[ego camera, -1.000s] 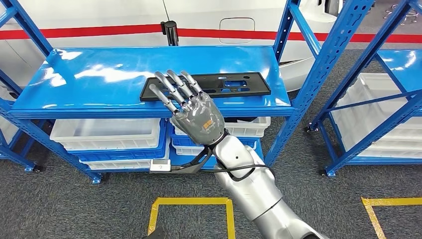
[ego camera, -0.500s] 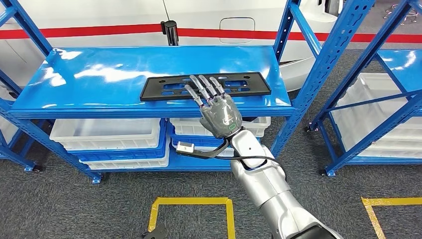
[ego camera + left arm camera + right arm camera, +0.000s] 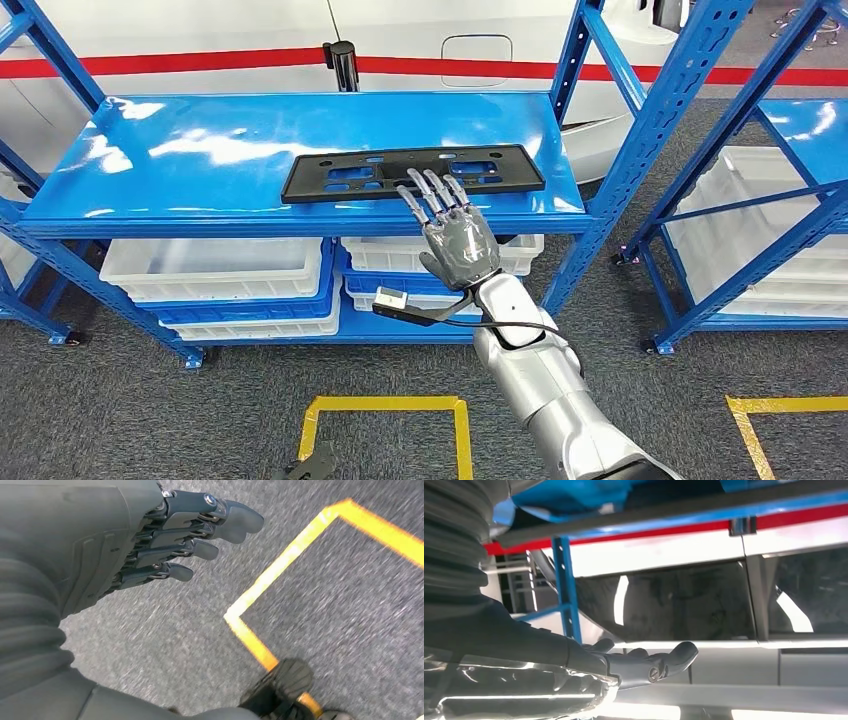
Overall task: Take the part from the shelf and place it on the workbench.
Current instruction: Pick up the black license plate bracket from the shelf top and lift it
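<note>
A flat black part (image 3: 340,178) with several cut-outs lies along the front right of the blue shelf top (image 3: 200,150). My right hand (image 3: 455,235) is raised in front of the shelf edge, palm away from me and fingers spread and straight. Its fingertips (image 3: 432,192) overlap the part's near edge; whether they touch it I cannot tell. It holds nothing. In the right wrist view the right hand (image 3: 634,662) lies flat, with the shelf above it in the picture. My left hand (image 3: 150,545) hangs over the grey carpet with its fingers loosely extended and nothing in them.
White bins (image 3: 215,268) sit on the lower shelf level. A blue upright (image 3: 650,130) stands just right of the part, and a second rack with bins (image 3: 760,200) is beyond it. Yellow tape (image 3: 385,405) marks a square on the carpet.
My right hand has moved rightward and away from the camera, from over the part's left half to the near edge right of its middle. The part has not moved.
</note>
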You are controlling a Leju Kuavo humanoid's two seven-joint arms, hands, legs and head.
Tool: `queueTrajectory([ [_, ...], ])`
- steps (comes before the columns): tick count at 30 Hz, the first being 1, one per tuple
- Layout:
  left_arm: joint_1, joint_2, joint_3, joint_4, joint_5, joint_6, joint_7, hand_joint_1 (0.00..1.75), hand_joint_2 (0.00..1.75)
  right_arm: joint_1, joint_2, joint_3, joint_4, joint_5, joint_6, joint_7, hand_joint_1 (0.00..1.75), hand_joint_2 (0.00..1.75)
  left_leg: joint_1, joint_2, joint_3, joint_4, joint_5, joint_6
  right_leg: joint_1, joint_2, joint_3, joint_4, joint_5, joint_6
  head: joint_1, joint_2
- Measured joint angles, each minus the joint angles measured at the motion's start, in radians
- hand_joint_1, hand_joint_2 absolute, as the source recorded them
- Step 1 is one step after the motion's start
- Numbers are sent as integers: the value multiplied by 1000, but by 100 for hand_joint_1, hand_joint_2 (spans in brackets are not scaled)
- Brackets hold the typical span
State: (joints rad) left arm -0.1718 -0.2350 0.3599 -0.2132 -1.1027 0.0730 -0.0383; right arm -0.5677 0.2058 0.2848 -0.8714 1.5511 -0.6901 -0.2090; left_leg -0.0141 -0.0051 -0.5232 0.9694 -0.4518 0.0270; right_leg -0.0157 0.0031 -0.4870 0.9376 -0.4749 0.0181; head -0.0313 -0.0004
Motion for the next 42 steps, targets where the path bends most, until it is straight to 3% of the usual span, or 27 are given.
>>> queueTrajectory([
  [7, -2, 0, 3, 0, -9, 24, -34, 0, 175, 19, 1, -45, 27, 3, 0, -8, 0, 175, 0, 0, 0, 0, 0, 0, 0, 0, 0, 0, 0, 0, 0, 0],
  [11, -3, 0, 4, 1, -14, -7, -25, 0, 0, 25, 11, -71, 36, 5, 0, -8, 0, 175, 0, 0, 0, 0, 0, 0, 0, 0, 0, 0, 0, 0, 0, 0],
  [28, 0, 0, 32, 1, 17, 16, -45, 0, 0, 24, 73, -115, 38, -12, -1, -61, 0, 175, 0, 0, 0, 0, 0, 0, 0, 0, 0, 0, 0, 0, 0, 0],
  [42, 2, 0, 35, 3, 15, 19, -51, 0, 0, 24, 81, -122, 39, -17, -1, -69, 0, 175, 0, 0, 0, 0, 0, 0, 0, 0, 0, 0, 0, 0, 0, 0],
])
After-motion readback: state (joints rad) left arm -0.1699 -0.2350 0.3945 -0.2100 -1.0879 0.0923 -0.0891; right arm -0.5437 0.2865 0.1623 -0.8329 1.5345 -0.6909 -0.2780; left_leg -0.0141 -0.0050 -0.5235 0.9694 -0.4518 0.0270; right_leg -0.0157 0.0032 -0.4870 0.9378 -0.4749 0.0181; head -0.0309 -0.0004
